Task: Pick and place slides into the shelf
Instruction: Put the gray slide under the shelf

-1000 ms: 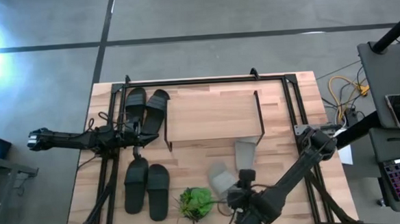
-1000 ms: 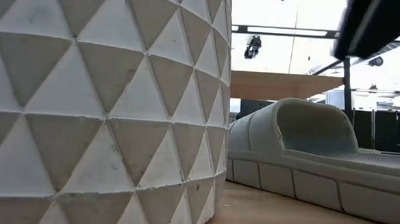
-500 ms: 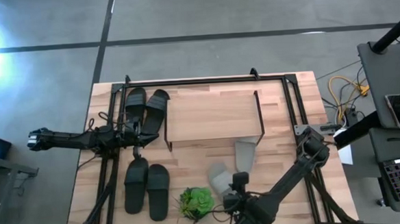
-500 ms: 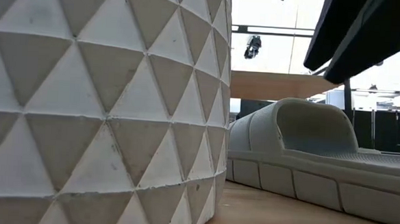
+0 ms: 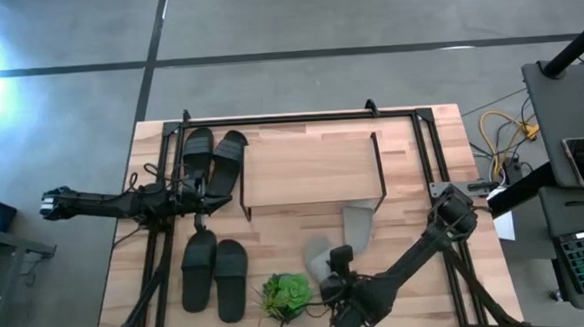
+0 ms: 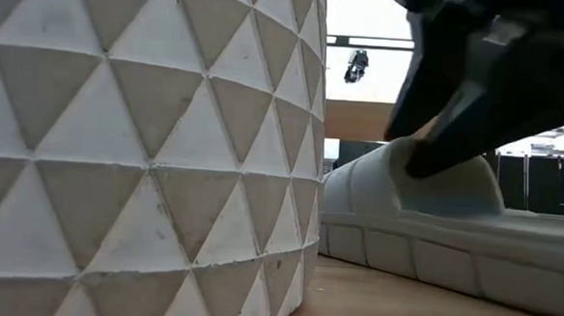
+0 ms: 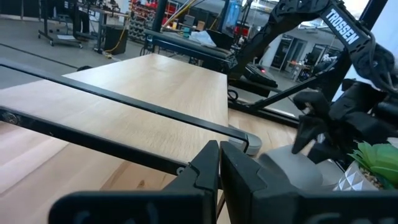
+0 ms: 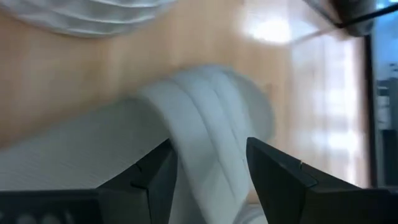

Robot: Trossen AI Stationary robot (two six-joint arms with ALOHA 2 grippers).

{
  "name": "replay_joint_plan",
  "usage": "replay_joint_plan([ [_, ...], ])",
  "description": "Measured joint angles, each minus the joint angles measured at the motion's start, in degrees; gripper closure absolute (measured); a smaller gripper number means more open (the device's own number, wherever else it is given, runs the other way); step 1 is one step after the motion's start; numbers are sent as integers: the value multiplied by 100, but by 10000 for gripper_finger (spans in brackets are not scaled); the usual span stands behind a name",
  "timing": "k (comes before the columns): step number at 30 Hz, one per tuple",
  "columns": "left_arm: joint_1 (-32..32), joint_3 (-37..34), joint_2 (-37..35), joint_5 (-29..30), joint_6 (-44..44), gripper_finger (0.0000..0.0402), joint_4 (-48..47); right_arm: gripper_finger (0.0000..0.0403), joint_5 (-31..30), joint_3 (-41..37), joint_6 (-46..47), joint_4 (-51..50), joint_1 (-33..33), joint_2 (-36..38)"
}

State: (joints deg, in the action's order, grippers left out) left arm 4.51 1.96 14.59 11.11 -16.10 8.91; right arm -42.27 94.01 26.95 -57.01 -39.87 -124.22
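Note:
A pale grey slide (image 5: 319,258) lies on its sole beside the plant; its mate (image 5: 358,223) lies by the shelf's near right corner. My right gripper (image 5: 336,271) hangs over the nearer grey slide, open. In the right wrist view its fingers (image 8: 208,174) stand on either side of the slide's broad strap (image 8: 205,118); the low view shows the gripper (image 6: 447,138) down at that strap (image 6: 455,186). One black pair (image 5: 212,158) lies left of the shelf (image 5: 312,167), the other (image 5: 216,273) at the near left. My left gripper (image 5: 198,193) waits, shut (image 7: 219,168), by the shelf's left end.
A small green plant (image 5: 287,294) in a white faceted pot (image 6: 147,151) stands just left of my right gripper, near the table's near edge. Black frame rails run along the table's left, right and far sides. Bare wood shows between the shelf and the plant.
My right gripper has moved toward the table's left and come down over the nearer grey slide, so that in the low view it now stands at the strap. The slide has stayed where it was.

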Motion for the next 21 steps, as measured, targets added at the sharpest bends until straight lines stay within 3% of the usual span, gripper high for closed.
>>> replay_joint_plan([
  [6,0,0,0,0,0,402,0,246,53,-265,-3,-13,326,0],
  [14,0,0,0,0,-2,402,0,380,-26,-260,166,-60,650,7],
  [21,0,0,0,0,-2,402,2,388,-541,-274,1564,-805,936,109],
])
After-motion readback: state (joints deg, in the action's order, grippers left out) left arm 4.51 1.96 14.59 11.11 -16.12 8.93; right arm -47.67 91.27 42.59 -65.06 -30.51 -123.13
